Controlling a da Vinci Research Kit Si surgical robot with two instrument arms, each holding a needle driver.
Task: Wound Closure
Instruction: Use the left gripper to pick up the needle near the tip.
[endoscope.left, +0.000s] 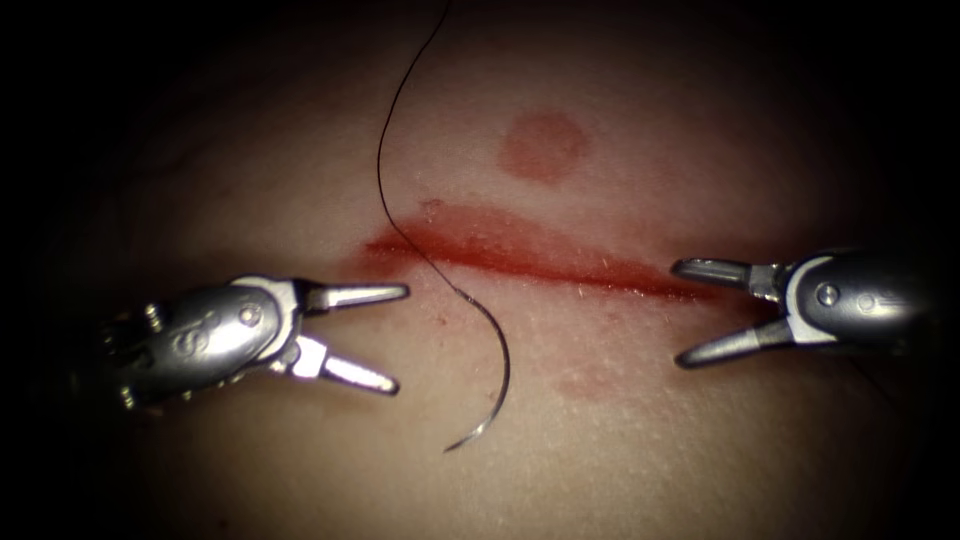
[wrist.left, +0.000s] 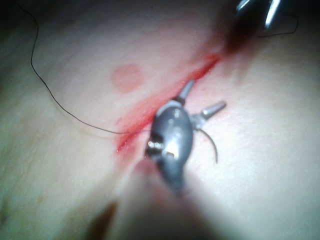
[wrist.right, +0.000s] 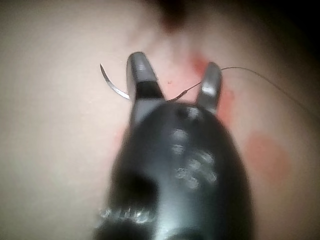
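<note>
Dark steel, thin and strongly curved, the needle (endoscope.left: 497, 375) lies loose on the tissue (endoscope.left: 620, 440) just below the cut (endoscope.left: 540, 258) in the endoscope view, toward the cut's left end. Its curve bows to the right, and its pale, glinting point rests at the far end from the cut, turned back to the left. Neither tool holds it, and none of it looks buried in the tissue.

From the needle's upper end the thread (endoscope.left: 385, 130), fine and black, crosses the cut near its left end and runs up over the tissue in a long, shallow arc away from the cut.

The cut itself is a narrow red line, wet with red fluid (endoscope.left: 470, 235) that spreads as a paler smear along its upper edge; a round reddish mark (endoscope.left: 543, 146) sits on the tissue above it.

The left claw (endoscope.left: 395, 338) hovers left of the needle, just below the cut's left end, its jaws spread wide and holding nothing. The right claw (endoscope.left: 682, 313) sits at the cut's right end, jaws likewise wide apart and empty, the upper jaw level with the cut and the lower one below it. In the right wrist view the needle (wrist.right: 114, 82) lies beyond the spread right claw (wrist.right: 175, 75).
</note>
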